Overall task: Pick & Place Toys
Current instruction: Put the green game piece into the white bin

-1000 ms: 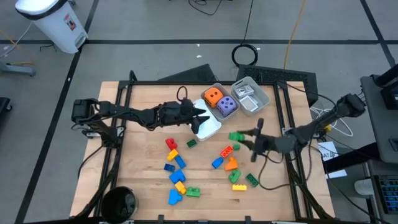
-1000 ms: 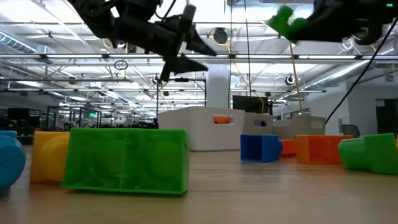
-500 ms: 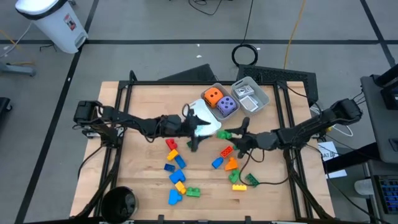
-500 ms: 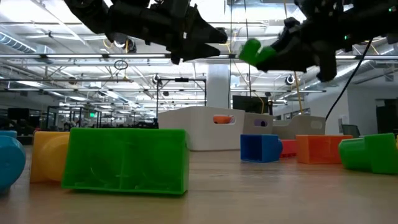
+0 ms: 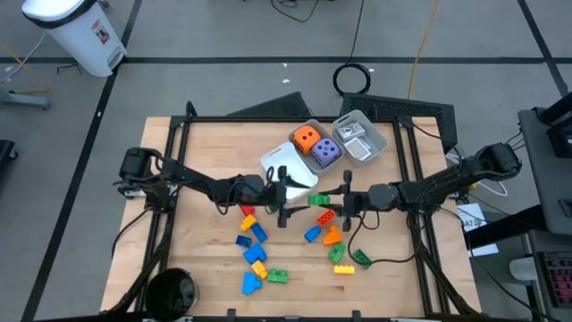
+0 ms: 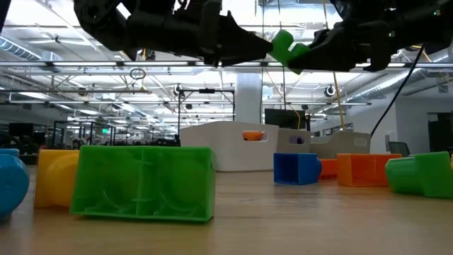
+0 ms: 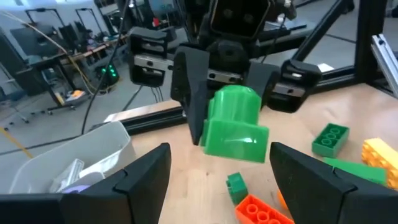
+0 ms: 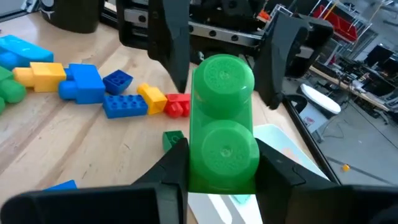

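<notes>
My right gripper is shut on a green brick with two studs, above the table's middle. My left gripper is open and empty. It points toward the table's right edge, straight at the brick, with its tips just short of it. In the left wrist view the brick sits beyond my open fingers. The other bricks lie on the table: red, blue, yellow, orange. The orange die and the purple die rest in a grey tray. My right gripper pinches the green brick by its two side faces between its two fingers, at the end nearest the wrist. The fingers come level from the table's right and lie along the brick. The brick is lifted clear and sticks out past the fingertips toward my left gripper.
A white tray lies just beyond the two grippers. A second grey tray with cards stands at the far right. A large green brick lies close to the low camera. Loose bricks lie scattered on the near half.
My right gripper has carried the green brick toward the table's left, to the middle. My left gripper has come from over the white tray toward the near edge and now faces the brick.
</notes>
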Robot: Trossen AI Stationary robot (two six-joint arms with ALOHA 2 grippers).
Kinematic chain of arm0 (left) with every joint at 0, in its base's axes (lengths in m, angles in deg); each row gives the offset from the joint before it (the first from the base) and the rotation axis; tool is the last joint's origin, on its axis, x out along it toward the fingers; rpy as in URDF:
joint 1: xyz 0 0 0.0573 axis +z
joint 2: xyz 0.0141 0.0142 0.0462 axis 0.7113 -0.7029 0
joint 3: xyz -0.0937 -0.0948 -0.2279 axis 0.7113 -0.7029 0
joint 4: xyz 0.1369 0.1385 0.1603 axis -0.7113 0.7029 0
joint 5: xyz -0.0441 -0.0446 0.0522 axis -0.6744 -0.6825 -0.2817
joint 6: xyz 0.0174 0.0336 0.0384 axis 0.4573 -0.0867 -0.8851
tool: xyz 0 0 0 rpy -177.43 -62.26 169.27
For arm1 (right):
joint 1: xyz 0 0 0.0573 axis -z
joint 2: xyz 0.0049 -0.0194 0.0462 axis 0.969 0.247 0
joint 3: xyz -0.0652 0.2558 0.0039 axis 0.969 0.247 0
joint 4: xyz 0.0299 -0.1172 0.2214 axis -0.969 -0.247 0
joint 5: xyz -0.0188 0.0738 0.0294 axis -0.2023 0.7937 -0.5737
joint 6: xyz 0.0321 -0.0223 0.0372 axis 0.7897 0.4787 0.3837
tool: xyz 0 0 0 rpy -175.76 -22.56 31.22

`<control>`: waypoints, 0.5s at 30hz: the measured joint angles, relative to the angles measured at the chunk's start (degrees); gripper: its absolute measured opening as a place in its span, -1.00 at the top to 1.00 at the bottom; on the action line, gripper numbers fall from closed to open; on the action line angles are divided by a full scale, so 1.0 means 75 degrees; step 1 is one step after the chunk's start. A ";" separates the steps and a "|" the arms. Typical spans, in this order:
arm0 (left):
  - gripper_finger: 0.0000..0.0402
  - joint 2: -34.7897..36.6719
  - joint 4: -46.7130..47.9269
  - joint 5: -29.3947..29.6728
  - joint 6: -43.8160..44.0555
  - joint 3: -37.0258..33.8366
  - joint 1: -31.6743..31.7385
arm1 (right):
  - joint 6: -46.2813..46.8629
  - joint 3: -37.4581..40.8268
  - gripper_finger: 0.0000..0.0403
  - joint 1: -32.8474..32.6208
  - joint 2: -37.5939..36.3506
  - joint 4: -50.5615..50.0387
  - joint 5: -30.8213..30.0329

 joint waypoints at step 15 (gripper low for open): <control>-0.38 0.0000 -0.0051 -0.0289 0.0202 0.0000 0.0017 | -0.0043 0.0000 0.52 0.0230 0.1357 0.1917 0.0242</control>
